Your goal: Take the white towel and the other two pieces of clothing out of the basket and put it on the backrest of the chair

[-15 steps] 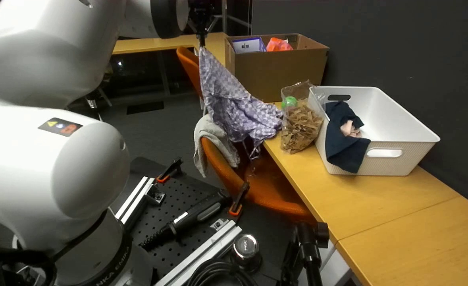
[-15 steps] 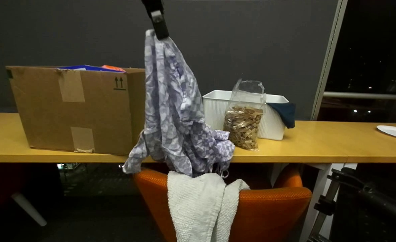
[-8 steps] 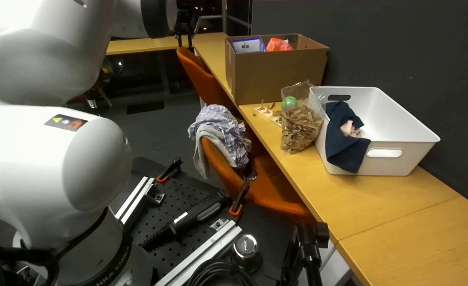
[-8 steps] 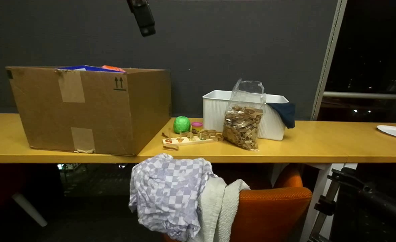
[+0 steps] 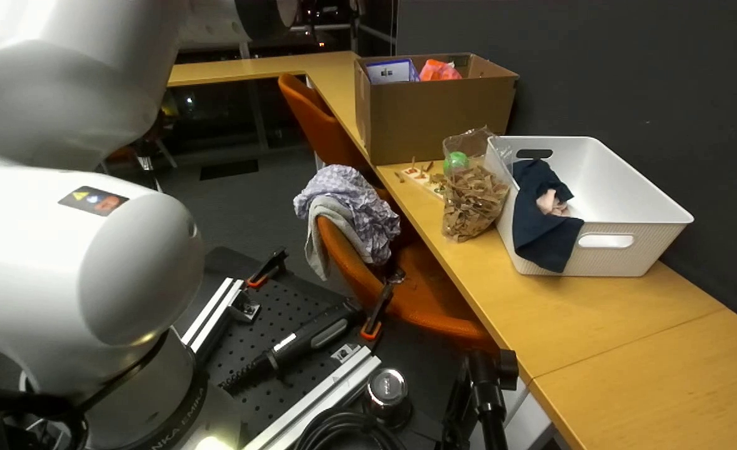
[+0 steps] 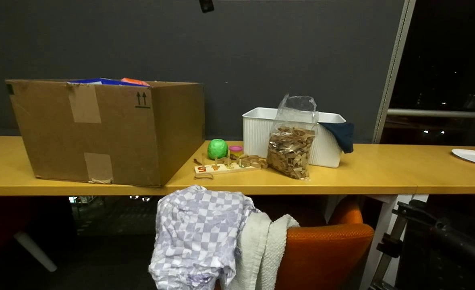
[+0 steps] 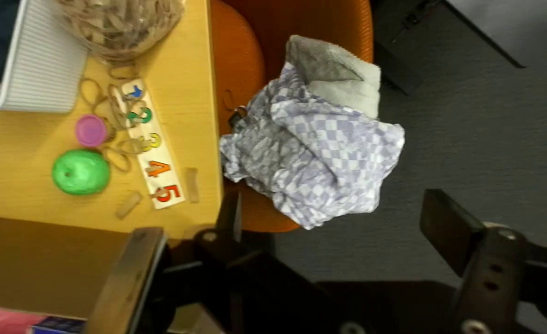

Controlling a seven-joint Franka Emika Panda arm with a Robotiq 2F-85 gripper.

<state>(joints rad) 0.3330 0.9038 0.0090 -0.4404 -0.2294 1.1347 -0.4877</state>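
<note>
My gripper [image 7: 333, 222] stands open high above the chair, nothing between its fingers; only one dark fingertip [image 6: 207, 5] shows in an exterior view. The white towel [image 6: 275, 241] hangs over the backrest of the orange chair [image 6: 326, 247]. A purple-and-white checked cloth [image 6: 205, 233] lies crumpled on the backrest beside the towel, partly covering it. The white basket [image 5: 656, 247] stands on the table, and a navy cloth [image 5: 540, 234] drapes over its corner. A small pale pink patch [image 5: 549, 203] shows at that cloth; whether it is a separate piece I cannot tell.
A bag of brown paper shreds [image 6: 289, 155] leans by the basket. A large cardboard box [image 6: 112, 133] stands on the table [image 6: 382, 177]. Between them lie a green ball [image 6: 218, 149], a small pink-lidded tub [image 6: 236, 151] and a numbered peg board [image 7: 155, 153].
A second ago my gripper was shut on the checked cloth, holding it up above the chair. It has opened, the cloth has dropped onto the backrest, and the gripper has moved up.
</note>
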